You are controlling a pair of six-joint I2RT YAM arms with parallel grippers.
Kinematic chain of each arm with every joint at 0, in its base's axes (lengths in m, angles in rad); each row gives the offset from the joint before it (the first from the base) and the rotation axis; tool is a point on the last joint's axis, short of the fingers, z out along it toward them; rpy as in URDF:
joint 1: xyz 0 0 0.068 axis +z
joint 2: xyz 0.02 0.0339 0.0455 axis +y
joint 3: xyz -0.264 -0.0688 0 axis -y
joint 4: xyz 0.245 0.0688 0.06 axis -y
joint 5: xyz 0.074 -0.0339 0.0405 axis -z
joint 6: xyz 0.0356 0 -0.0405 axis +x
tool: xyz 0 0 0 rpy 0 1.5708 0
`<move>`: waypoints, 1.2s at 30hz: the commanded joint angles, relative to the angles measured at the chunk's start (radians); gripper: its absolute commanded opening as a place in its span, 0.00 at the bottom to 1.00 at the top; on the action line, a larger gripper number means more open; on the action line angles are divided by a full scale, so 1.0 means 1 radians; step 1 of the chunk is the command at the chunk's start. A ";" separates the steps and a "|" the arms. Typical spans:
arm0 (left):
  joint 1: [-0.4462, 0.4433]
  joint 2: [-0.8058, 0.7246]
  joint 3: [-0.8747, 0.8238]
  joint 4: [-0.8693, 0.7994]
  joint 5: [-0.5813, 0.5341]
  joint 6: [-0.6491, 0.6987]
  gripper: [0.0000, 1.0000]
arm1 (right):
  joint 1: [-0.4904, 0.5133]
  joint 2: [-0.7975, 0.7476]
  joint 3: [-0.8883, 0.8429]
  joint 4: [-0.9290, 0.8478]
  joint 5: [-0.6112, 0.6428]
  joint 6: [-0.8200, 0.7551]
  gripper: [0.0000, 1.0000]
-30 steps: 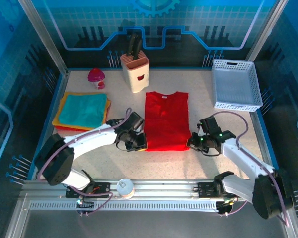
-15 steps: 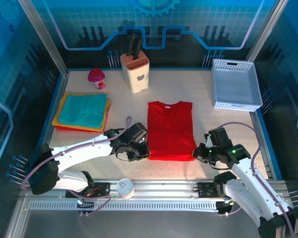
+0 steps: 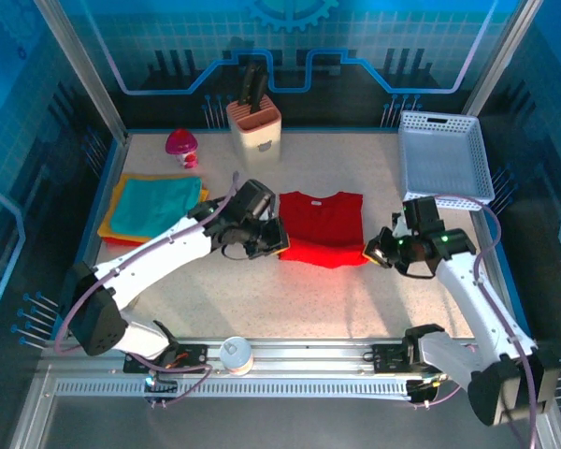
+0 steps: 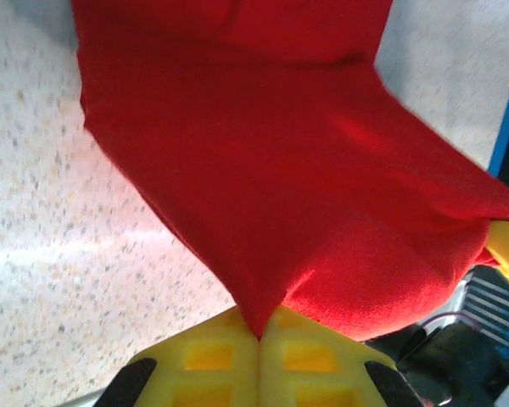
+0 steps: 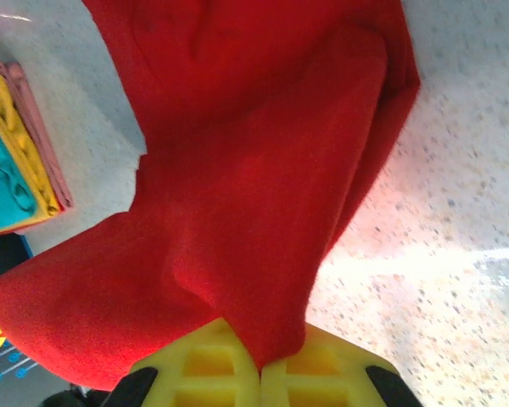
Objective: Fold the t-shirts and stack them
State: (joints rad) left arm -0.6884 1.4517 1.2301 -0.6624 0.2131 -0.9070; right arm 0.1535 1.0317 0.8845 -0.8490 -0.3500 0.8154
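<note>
Left gripper (image 3: 278,245) clamped tight on one hem corner of the red t-shirt (image 3: 323,223), right gripper (image 3: 373,254) pinching the other. The hem is held up off mid-table (image 3: 290,309) while the collar end lies flat, ready, I'd say, to fold the lower half toward the collar. The folded stack (image 3: 155,208) waits by the left edge.

White-shelled left arm (image 3: 157,260) and right arm (image 3: 472,292), both with black joints, trailing lilac cables, and yellow waffle-moulded jaws.
</note>
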 commanded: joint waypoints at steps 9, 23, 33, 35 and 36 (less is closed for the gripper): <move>0.144 0.192 0.189 -0.022 0.134 0.121 0.00 | -0.059 0.244 0.188 0.099 -0.085 -0.052 0.00; 0.215 0.409 0.389 -0.075 0.133 0.187 0.00 | -0.088 0.487 0.317 0.132 -0.098 -0.099 0.00; 0.267 0.525 0.472 -0.071 0.155 0.230 0.00 | -0.101 0.663 0.463 0.120 -0.115 -0.136 0.00; 0.278 0.546 0.485 -0.065 0.160 0.232 0.00 | -0.103 0.696 0.494 0.118 -0.114 -0.139 0.00; 0.284 0.558 0.491 -0.059 0.163 0.235 0.00 | -0.103 0.716 0.507 0.117 -0.116 -0.139 0.00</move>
State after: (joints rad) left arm -0.4248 1.9785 1.6814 -0.7094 0.3412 -0.7036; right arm 0.0658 1.7092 1.3415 -0.7212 -0.4480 0.7017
